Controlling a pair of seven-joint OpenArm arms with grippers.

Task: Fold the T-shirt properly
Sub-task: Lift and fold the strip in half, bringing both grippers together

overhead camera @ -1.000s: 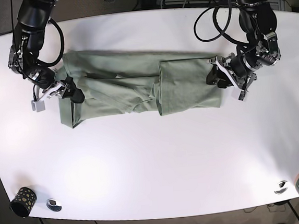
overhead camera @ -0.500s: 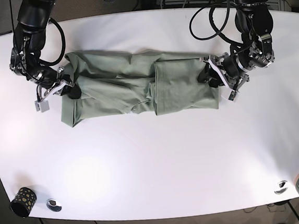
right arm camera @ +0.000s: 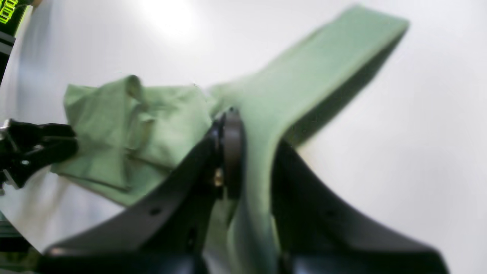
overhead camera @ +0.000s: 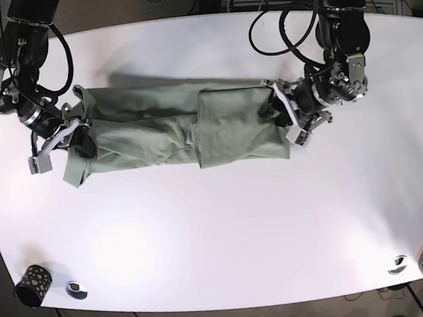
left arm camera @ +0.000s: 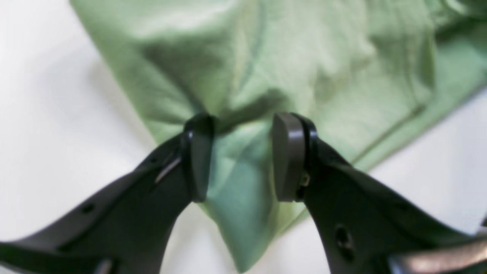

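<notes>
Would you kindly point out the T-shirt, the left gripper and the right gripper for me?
T-shirt (overhead camera: pixel 156 119), base view, middle of the green fabric.
left gripper (left arm camera: pixel 241 156), left wrist view, midway between fingertips.
right gripper (right arm camera: pixel 253 152), right wrist view, midway between fingertips.

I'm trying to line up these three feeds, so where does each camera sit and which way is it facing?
Base: overhead, looking down on the white table, the green shirt and both arms.
Left wrist: on the left arm, looking along the left pincer, whose pads straddle bunched shirt.
Right wrist: on the right arm, looking along the right pincer, clamped on a shirt fold.
Shared: all show the shirt on the table.
</notes>
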